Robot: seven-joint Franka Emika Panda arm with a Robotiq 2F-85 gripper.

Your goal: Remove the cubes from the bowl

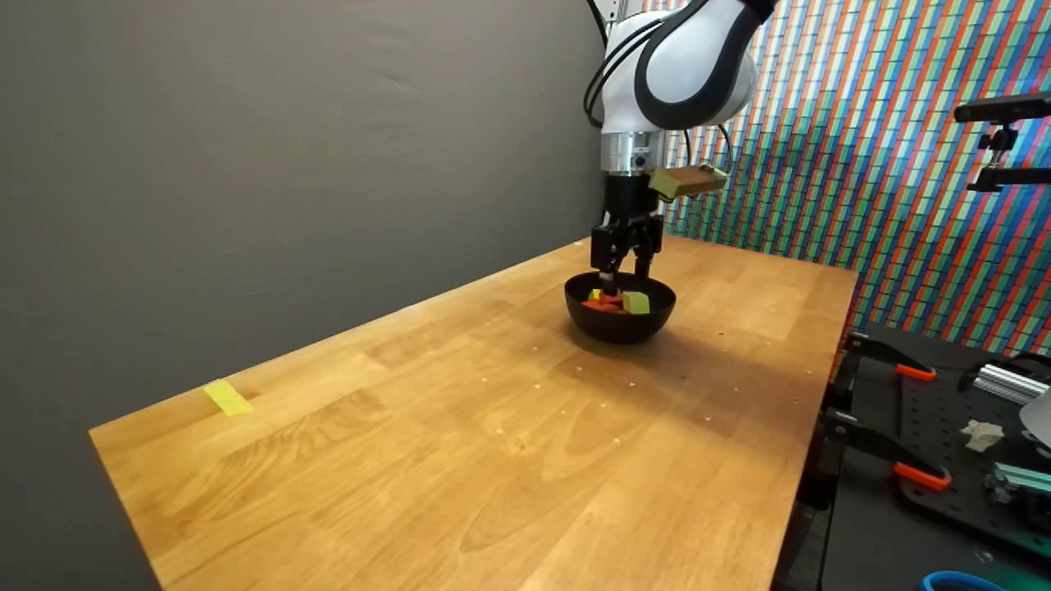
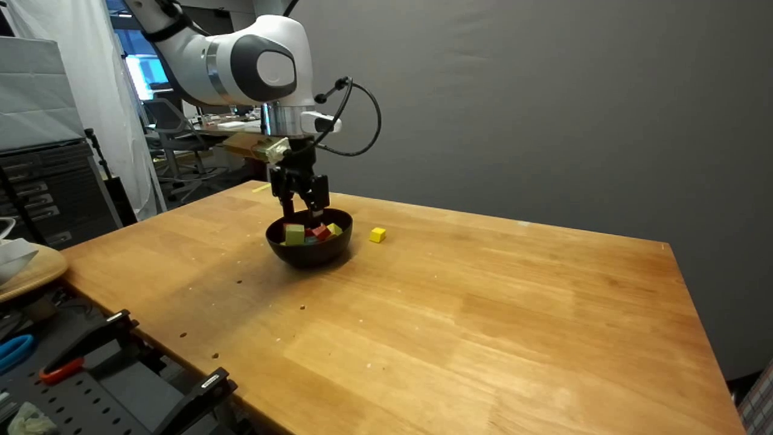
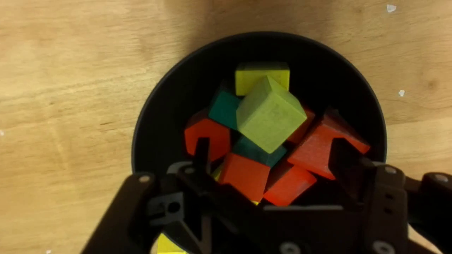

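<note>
Toward the back edge of the counter (image 2: 483, 338), red, green and yellow cubes (image 2: 295, 234) are held in the bowl (image 2: 309, 258), over which the tool (image 2: 302, 219) is spread; in an exterior view, just right of the bowl, a yellow cube (image 2: 378, 235) is seen.

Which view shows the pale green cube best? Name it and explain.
The wrist view: it looks down on the pale green cube, large and unobstructed, with three faces showing. Both exterior views show it small, from the side, inside the bowl.
</note>
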